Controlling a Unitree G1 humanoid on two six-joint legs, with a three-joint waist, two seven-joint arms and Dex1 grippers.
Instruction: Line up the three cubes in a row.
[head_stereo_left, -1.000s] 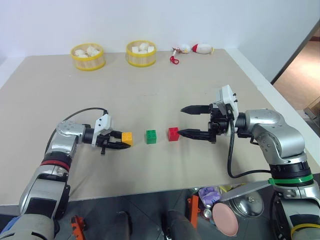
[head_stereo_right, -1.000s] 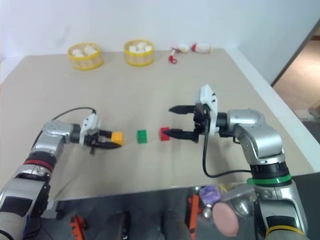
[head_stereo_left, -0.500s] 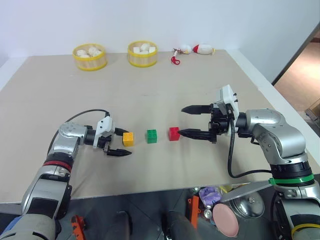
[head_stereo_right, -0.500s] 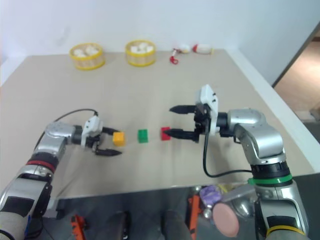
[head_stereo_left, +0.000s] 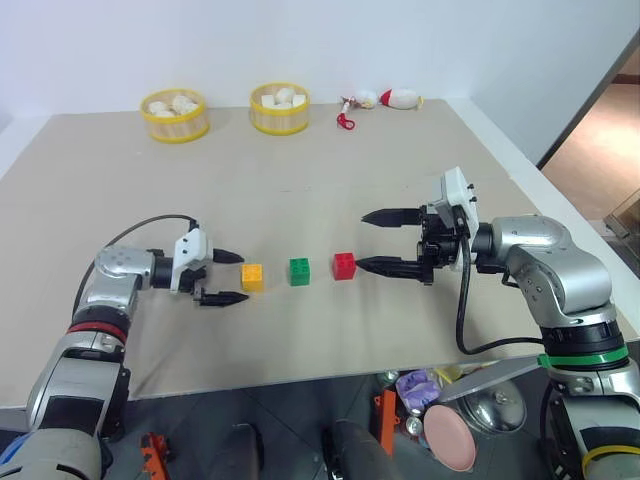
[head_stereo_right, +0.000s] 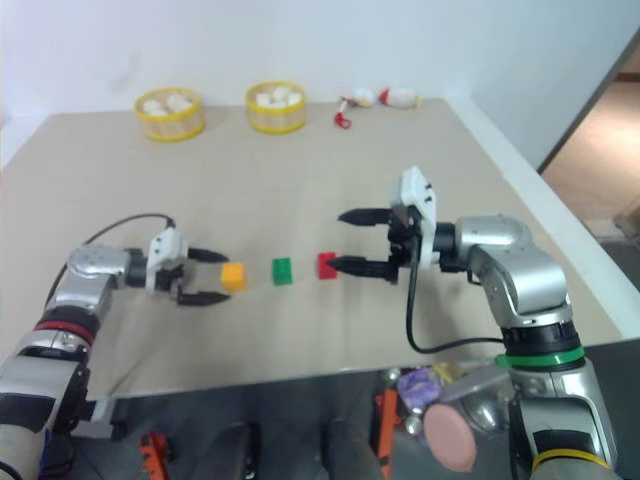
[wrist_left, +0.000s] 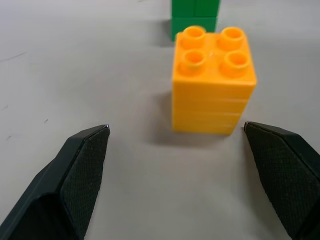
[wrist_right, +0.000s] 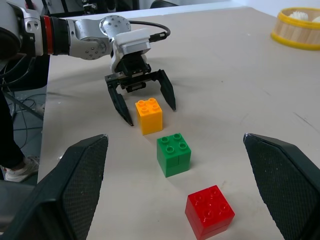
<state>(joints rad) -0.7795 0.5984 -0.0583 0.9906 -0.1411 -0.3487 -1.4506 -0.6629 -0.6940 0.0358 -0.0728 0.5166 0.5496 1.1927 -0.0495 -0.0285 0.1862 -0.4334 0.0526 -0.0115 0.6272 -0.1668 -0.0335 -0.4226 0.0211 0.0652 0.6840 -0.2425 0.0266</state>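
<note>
3 cubes in row mid-table: orange-yellow cube, green cube, red cube, small gaps btwn. Left gripper released, fingers wide, just off orange-yellow, not touching. Right gripper also wide open, holding nothing, lower fingertip just beside red. 2 yellow baskets at far edge.

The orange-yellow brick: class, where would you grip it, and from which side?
Grip the orange-yellow brick by its two flat side walls, below the studded top. It stands upright and apart from the green brick. Probably come from the robot's left, where the open left claw already faces it.
</note>
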